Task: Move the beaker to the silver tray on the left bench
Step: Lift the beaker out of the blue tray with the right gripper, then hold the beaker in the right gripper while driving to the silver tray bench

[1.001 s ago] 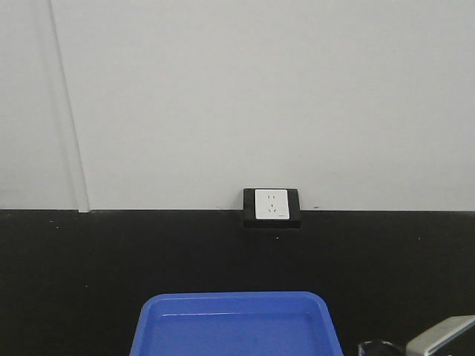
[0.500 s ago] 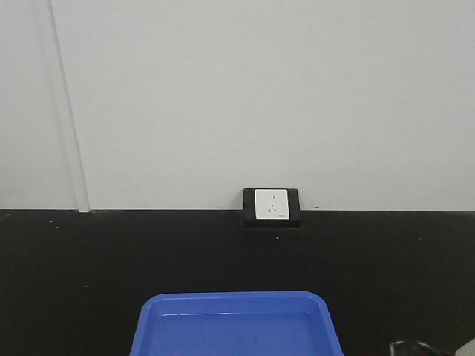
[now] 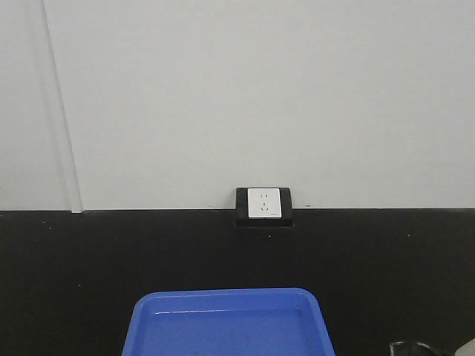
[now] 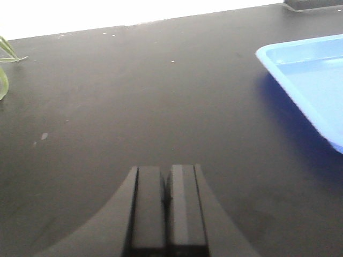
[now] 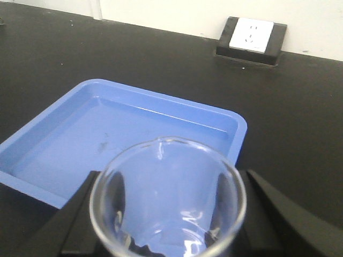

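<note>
White wall and black tabletop [image 3: 74, 282] fill the front view, with one socket [image 3: 263, 204], one blue tray [image 3: 226, 322] and one beaker [image 3: 412, 347] rim at the bottom-right edge. On the left wrist view, our left tool [image 4: 167, 184] is pinched together and empty. On the right wrist view, our right tool [image 5: 170, 235] clamps the beaker's sides over the blue tray's near corner. We judge the beaker light, slick and breakable, so a gentle mid-wall hold suits it. No silver tray shows.
</note>
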Available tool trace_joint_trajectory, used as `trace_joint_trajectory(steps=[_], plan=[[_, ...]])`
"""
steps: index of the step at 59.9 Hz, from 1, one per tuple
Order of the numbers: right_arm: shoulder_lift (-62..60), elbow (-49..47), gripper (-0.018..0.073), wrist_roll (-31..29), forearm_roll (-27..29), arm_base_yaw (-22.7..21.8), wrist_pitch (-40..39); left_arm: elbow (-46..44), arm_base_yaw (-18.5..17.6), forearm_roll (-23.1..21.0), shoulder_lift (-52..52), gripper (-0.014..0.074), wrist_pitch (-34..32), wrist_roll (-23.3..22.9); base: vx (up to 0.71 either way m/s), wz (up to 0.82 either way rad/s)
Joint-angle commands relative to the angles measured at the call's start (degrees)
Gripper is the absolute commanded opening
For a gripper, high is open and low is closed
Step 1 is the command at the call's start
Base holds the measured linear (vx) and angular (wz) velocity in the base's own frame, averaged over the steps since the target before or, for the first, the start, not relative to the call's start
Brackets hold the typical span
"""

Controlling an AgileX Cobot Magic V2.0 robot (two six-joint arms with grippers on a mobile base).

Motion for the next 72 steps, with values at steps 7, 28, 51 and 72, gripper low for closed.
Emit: trace_joint_trajectory(steps=[7,28,51,72], plan=[[-0.5,-1.8,-0.0013,-0.2,-0.3,0.0,-4.3,1.1,-0.3,-0.2,-0.5,0.0001,-4.3,-0.1,-0.07,-0.17],[-0.5,-1.8,-0.0013,-0.2,-0.3,0.0,-4.3,1.1,-0.3,-0.2,-0.5,0.0001,-4.3,-0.1,-0.11,-0.31],[-0.5,-1.8,-0.0011,-0.2,-0.3,0.0,-4.3,1.1,-0.3,-0.2,-0.5,0.0001,-4.3,-0.1,-0.17,-0.25],[-0.5,-1.8,-0.0011,-0.2,-0.3,0.0,-4.3,1.1,-0.3,-0.2,-0.5,0.0001,-4.3,-0.1,-0.26,0.14]])
